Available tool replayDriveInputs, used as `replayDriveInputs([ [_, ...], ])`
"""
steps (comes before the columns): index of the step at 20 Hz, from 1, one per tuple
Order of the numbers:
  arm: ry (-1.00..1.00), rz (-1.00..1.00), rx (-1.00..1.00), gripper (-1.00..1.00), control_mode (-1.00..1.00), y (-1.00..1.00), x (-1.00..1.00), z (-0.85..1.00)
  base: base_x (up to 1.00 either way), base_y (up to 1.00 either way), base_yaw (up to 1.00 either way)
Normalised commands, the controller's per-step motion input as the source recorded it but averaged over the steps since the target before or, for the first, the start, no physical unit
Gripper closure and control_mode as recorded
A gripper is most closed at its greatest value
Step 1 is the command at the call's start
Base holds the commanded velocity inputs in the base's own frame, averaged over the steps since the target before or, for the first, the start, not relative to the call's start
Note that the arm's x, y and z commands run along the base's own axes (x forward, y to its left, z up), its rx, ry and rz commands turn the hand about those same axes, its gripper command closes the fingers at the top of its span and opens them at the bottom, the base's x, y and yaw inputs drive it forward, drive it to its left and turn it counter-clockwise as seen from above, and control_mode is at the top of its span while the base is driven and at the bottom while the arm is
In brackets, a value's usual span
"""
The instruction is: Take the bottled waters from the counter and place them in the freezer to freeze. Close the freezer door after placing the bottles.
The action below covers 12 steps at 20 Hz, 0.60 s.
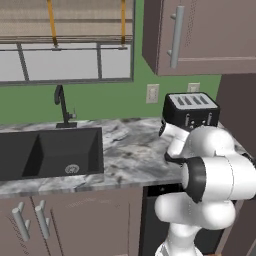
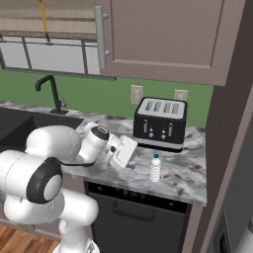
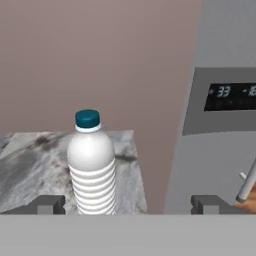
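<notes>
So the counter [image 2: 183, 175] is that grey-white marbled stone, and it runs from a black inset sink [image 1: 50, 152] on the left over to a tall taupe panel on the right, with taupe cabinets below and a black dishwasher [image 2: 138, 212] tucked under the right end. Behind it the wall is painted green, with a couple of pale outlets [image 2: 136, 94] and a window with a blind [image 1: 65, 20] pulled partway down over the sink, plus a black faucet [image 1: 62, 107] standing at the back edge of the basin. A taupe upper cabinet [image 2: 163, 34] with a long bar handle hangs above a black four-slot toaster [image 2: 160, 123] that sits toward the back of the stone. One water bottle [image 2: 155, 168] stands upright on the counter in front of the toaster, near the front edge; it looks whitish and ribbed, with a dark teal-blue cap in the hand view. The gripper [image 3: 128, 205] is held low and sideways just left of that bottle, its two dark fingertips [image 3: 47, 205] spread wide apart, and the bottle lines up between them in the hand view but closer to the left tip, not touching either as far as I can tell. Past the end of the counter, the hand view shows the grey freezer door [image 3: 220, 160] with its dark dispenser panel [image 3: 232, 97] lit with digits, and a bit of the bar handle at lower right. Wood flooring [image 2: 20, 242] peeks out at the bottom left of the right base view.
</notes>
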Motion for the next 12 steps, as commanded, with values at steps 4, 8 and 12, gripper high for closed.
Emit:
replayDriveInputs([
  [4, 0.04, 0.0, 0.0, -1.0, -1.0, -0.22, 0.43, -0.02, 0.0, 0.0, 0.0],
  [8, 0.03, 0.0, 0.0, -1.0, -1.0, -0.1, 0.37, -0.09, 0.0, 0.0, 0.0],
  [12, 0.0, 0.0, 0.0, -1.0, -1.0, -0.19, 0.1, -0.19, 0.0, 0.0, 0.0],
])
